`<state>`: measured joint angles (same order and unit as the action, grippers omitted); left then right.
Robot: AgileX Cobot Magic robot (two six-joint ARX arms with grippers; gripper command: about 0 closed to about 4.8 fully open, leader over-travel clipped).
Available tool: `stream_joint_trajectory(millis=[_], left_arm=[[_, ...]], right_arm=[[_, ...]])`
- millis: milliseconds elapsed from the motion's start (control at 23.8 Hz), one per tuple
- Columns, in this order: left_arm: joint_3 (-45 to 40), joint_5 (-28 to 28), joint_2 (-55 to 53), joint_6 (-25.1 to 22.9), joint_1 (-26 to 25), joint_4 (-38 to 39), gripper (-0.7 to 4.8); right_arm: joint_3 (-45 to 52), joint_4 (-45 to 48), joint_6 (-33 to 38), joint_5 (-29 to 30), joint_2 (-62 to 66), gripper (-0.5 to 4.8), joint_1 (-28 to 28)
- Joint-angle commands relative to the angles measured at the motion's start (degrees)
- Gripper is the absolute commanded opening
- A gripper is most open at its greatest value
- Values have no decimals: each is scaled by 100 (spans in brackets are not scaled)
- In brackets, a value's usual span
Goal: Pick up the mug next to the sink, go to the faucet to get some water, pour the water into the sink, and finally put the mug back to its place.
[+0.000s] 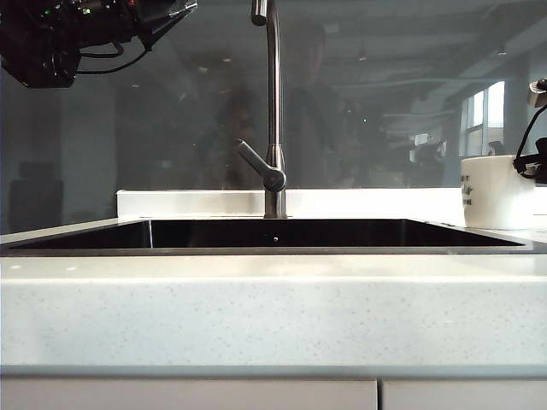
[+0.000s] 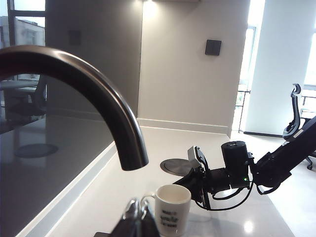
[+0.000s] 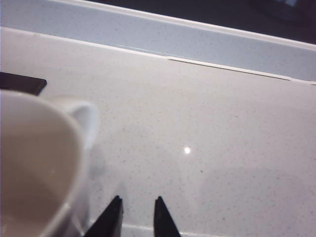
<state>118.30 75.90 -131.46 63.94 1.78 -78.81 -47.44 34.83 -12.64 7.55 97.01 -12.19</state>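
Observation:
The white mug stands upright on the pale countertop just right of the black sink; in the right wrist view the mug shows its empty inside and loop handle. My right gripper is open beside the mug, with nothing between its fingers. It sits at the exterior view's right edge. High on the left, my left gripper is shut and empty near the faucet, level with its curved spout. The water is out of view.
A low white ledge and a dark glass wall run behind the sink. A round black cover is set in the countertop behind the mug. The faucet's lever angles toward the left. The sink's corner lies beside the mug.

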Motion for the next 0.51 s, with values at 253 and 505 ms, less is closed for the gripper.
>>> stream_joint_trajectory(millis=[253,505], left_arm=[[26,-22,61,17,9,-44,-3],[20,2,61,17,9,509,-3]], right_arm=[[-28,-289,66,-142,-271,99,4],[-26,-1696,229,-396,-1572,-6,4]])
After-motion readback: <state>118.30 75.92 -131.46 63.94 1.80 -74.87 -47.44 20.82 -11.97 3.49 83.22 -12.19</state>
